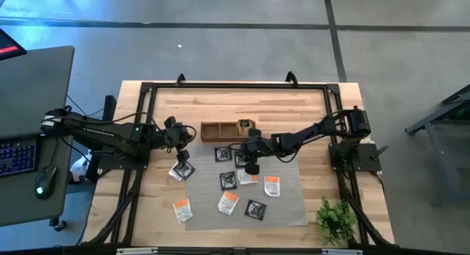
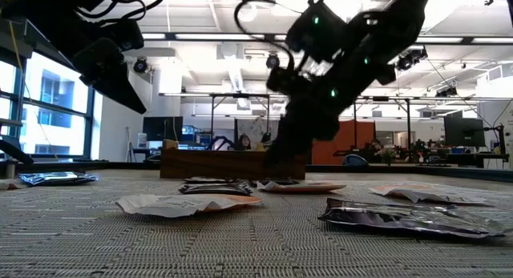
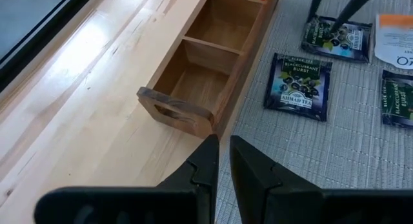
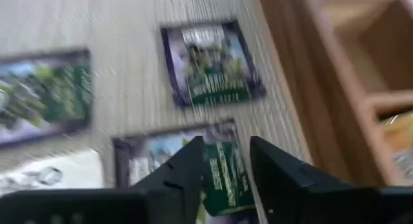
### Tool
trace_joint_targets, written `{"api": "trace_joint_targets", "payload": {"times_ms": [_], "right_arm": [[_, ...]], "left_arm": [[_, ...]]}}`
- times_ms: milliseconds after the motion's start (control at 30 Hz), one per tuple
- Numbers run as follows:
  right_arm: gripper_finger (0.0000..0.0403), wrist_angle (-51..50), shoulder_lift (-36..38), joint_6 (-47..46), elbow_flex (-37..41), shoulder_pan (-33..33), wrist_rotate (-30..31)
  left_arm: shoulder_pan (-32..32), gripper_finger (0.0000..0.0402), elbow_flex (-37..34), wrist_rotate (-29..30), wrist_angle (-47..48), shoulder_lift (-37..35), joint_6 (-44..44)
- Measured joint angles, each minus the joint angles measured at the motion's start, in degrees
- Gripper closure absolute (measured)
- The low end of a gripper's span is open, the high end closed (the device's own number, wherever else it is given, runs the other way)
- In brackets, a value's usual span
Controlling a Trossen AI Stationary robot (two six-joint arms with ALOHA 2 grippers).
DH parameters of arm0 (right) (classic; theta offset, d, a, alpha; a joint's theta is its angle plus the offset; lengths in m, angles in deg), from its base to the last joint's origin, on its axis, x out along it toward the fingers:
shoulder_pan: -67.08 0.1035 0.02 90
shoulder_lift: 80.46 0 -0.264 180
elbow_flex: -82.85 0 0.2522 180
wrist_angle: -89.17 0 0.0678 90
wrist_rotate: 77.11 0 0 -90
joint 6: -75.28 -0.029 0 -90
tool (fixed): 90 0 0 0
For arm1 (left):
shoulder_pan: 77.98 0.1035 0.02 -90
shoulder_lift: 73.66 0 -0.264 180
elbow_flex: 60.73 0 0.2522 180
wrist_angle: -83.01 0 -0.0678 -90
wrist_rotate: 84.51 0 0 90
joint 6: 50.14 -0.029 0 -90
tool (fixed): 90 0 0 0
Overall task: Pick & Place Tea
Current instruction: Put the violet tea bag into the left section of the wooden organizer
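Several tea sachets lie flat on a grey mat (image 1: 294,203): black ones (image 1: 228,181), white-orange ones (image 1: 272,186) and a pair near the mat's left edge (image 1: 181,170). My right gripper (image 1: 252,167) is open and points down over a black sachet (image 4: 219,169), one finger on each side of it (image 3: 335,38). My left gripper (image 1: 181,153) hangs shut above the mat, near the left end of the wooden box (image 1: 228,130), and holds nothing (image 3: 224,161). A yellow-brown sachet (image 1: 246,125) sits in the box's right compartment. My right gripper comes at the black sachet (image 4: 219,169) from above with its fingers spread. Whether the fingertips (image 2: 276,159) touch the sachet I cannot tell. The sachet lies flat on the mat.
The three-compartment box (image 3: 206,62) stands at the mat's far edge, its left and middle compartments bare. Another black sachet (image 3: 299,85) lies between the two grippers. A small green plant (image 1: 336,220) stands at the table's near right corner. Bare wood runs along the far side.
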Motion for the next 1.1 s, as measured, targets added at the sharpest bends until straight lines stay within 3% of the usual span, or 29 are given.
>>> {"api": "trace_joint_targets", "payload": {"times_ms": [200,333,467,733,933,1100], "right_arm": [[0.0221,-1.20,-2.76,-1.56,-0.22,0.00,2.64],[0.0220,-3.19,-3.28,-4.41,-0.28,-0.07,2.61],[0.0261,-5.71,-3.30,-4.51,-0.44,-0.02,2.44],[0.0392,-6.26,-3.16,-4.16,-0.30,0.58,0.81],[0.0388,-5.06,-0.19,-2.77,-0.13,2.89,3.59],[0.0398,1.41,2.36,4.32,-4.79,3.80,13.90]], "left_arm": [[0.00,0.0365,0.00,0.00,-0.17,0.00,0.01],[0.00,0.0365,0.00,0.02,-0.15,0.00,0.01],[0.00,0.0365,0.00,0.02,-0.14,0.00,0.00],[0.00,0.0365,0.00,0.02,-0.14,0.00,0.02],[0.00,0.0365,0.00,0.07,-0.15,0.00,0.02],[0.00,0.0365,0.00,0.07,-0.42,0.00,0.02]]}}
